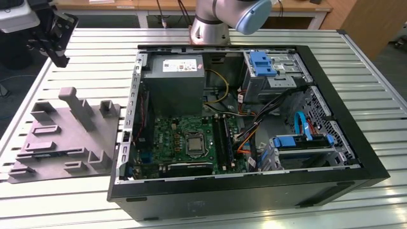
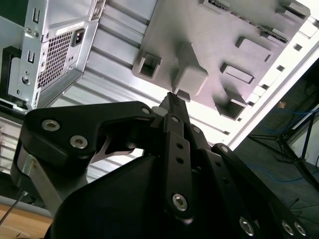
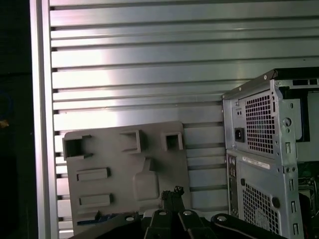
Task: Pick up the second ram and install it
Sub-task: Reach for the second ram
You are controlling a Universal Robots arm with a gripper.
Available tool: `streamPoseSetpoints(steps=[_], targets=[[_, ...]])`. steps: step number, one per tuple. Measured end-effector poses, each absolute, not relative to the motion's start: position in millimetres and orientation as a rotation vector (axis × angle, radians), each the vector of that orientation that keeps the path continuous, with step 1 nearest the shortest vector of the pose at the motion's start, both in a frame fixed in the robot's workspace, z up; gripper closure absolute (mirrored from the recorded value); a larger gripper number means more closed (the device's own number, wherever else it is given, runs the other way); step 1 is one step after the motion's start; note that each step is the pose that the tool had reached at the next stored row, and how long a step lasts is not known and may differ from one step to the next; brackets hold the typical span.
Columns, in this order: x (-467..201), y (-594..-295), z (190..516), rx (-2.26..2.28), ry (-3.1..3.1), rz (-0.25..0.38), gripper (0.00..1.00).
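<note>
Well, beside the open black metal computer case (image 1: 254,195), at its nine o'clock, we see the grey plastic fixture tray (image 1: 66,140). The black gripper (image 3: 172,192) points down above it, clenched empty. The thin blue-green second ram (image 3: 92,218) lies in the tray.

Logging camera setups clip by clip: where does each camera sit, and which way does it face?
Exterior view: off the arm, high up, looking down into the open computer case and the grey tray beside it; the arm and gripper show.
First wrist view: at the wrist, looking along the shut gripper onto the grey tray and the computer case rear.
Second wrist view: at the wrist, beside the gripper, facing the grey tray.
Shared: all three show tray, case, gripper.
</note>
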State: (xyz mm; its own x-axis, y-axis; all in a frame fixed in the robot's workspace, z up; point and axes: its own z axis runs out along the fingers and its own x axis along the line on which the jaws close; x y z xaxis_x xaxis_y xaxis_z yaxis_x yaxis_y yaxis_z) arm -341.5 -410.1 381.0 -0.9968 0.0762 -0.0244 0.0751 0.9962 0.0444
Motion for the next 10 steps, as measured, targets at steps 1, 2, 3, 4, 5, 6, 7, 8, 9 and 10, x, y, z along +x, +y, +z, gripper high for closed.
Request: streamPoseSetpoints(steps=[1, 2, 3, 4, 5, 6, 7, 8, 9, 10], targets=[[-342.4, -412.1, 380.6, 0.118, 3.113, 0.068, 0.89], [-343.2, -414.0, 380.2, 0.118, 3.113, 0.068, 0.89], [-344.2, -415.9, 379.6, 0.118, 3.113, 0.068, 0.89], [-345.1, -417.7, 379.2, 0.118, 3.112, 0.068, 0.89], [-346.0, -419.4, 378.7, 0.118, 3.112, 0.068, 0.89], [-347.0, -421.1, 378.3, 0.118, 3.112, 0.068, 0.89], [-348.0, -422.8, 377.9, 0.118, 3.113, 0.068, 0.89], [-348.9, -424.5, 377.5, 0.118, 3.113, 0.068, 0.89], [-349.9, -426.1, 377.0, 0.118, 3.112, 0.068, 0.89], [-351.1, -427.8, 376.5, 0.118, 3.112, 0.068, 0.89]])
